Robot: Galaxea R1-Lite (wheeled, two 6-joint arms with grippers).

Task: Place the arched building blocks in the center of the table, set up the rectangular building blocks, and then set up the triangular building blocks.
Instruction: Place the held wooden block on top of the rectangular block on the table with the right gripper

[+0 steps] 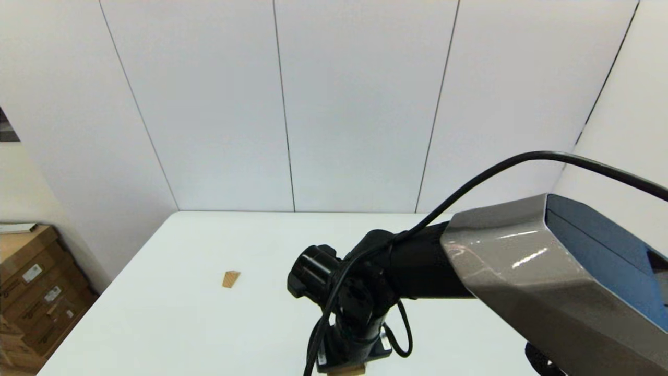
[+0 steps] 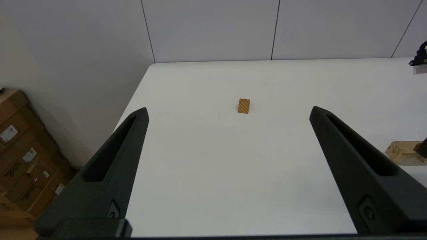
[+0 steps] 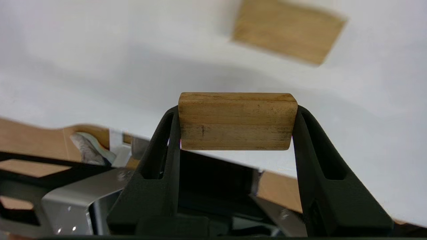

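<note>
Arch block [image 3: 237, 121] grasped by the right gripper [image 3: 236, 113], one black finger pressed to each short end, a plain long side facing the wrist camera. Held low near the table's [image 1: 443, 334] front edge, roughly midway across; not touching the white top but clear of it. In the left wrist view, seen far off to the side as a pale chunk [image 2: 402, 151] with a curved cut, a shadow under it. In the head view, almost wholly hidden beneath the right arm's [image 1: 501, 261] grey shell and black wrist, with only a sliver of wood at the picture's bottom edge. Slab [image 3: 288, 35] lying flat on the table beyond the held block, apart from it, blurred. Wedge [image 1: 231, 279] resting alone on the left part of the table, well apart from both other blocks. Left gripper [image 2: 228, 110] released, fingers [image 2: 110, 166] spread wide, hanging above the table's left side with the wedge ahead between them but farther on. Black cable [image 1: 485, 175] looping over the right arm. Cardboard boxes [image 1: 31, 292] on the floor left of the table.
</note>
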